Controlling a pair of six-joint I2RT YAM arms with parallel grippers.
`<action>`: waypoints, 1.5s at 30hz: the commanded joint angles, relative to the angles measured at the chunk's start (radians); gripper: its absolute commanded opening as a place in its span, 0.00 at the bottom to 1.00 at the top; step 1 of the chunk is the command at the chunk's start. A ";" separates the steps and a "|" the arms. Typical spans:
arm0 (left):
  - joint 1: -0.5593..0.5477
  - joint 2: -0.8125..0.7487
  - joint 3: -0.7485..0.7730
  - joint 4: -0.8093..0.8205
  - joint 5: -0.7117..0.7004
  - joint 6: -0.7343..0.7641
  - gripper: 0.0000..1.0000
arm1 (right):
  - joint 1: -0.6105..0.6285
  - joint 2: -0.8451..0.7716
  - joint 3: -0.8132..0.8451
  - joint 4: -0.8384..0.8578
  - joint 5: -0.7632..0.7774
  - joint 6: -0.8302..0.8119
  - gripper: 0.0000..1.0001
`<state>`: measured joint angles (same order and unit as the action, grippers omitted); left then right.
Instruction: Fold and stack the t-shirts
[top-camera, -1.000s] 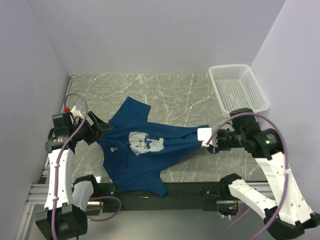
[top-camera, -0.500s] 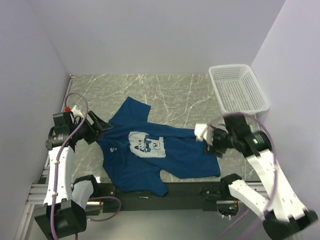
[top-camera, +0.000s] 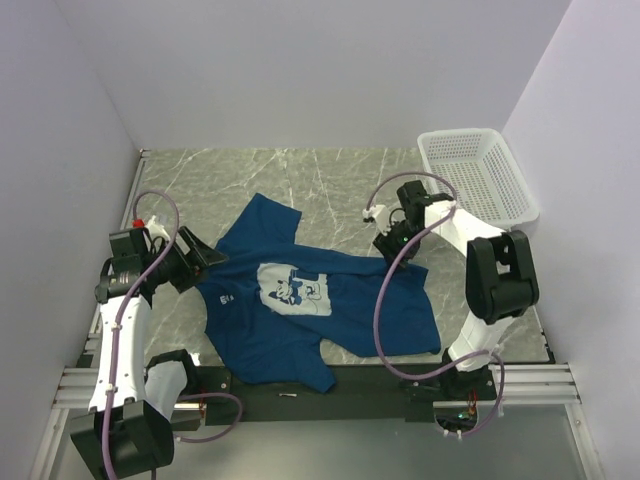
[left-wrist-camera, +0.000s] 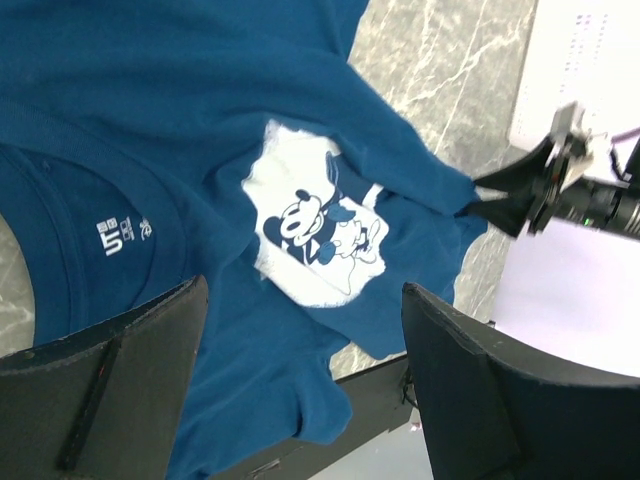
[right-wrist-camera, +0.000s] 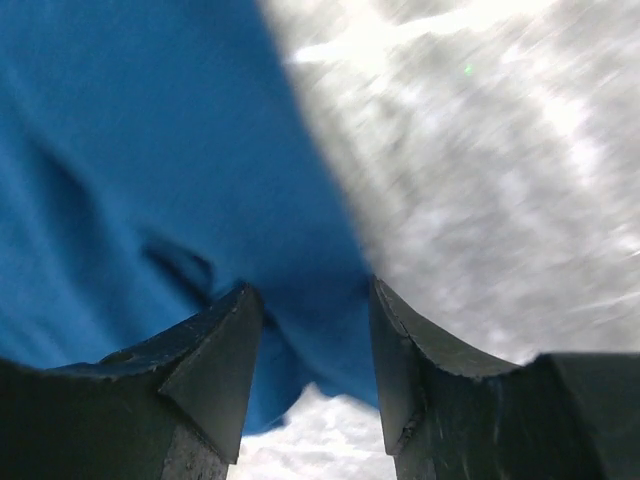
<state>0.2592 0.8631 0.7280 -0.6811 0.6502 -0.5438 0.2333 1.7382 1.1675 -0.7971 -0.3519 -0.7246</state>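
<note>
The t-shirt (top-camera: 335, 318) lies lengthwise from 9 to 3 o'clock, collar toward 9. The left gripper (top-camera: 203, 260) gapes wide by the collar. The right gripper (top-camera: 393, 250), fingers apart, straddles the hem corner near 2.

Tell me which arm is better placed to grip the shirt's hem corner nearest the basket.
Right. The right hand, open, straddles that edge of the t-shirt; the left hand hangs open over the collar end.

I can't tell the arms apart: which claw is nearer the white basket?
The right gripper, at the t-shirt's right edge, close to the basket. The left gripper is at the shirt's opposite, collar side.
</note>
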 joint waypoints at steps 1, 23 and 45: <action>0.000 -0.010 -0.018 0.038 0.028 0.010 0.84 | 0.017 0.040 0.073 0.059 0.037 0.036 0.54; -0.002 -0.030 -0.019 0.026 0.034 0.007 0.84 | 0.572 -0.471 -0.223 -0.200 -0.049 -0.127 0.71; -0.002 -0.053 -0.035 0.018 0.042 0.007 0.84 | 0.617 -0.494 -0.411 -0.025 0.054 0.091 0.55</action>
<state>0.2592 0.8291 0.6884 -0.6746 0.6731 -0.5434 0.8452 1.2339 0.7578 -0.8795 -0.4103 -0.6853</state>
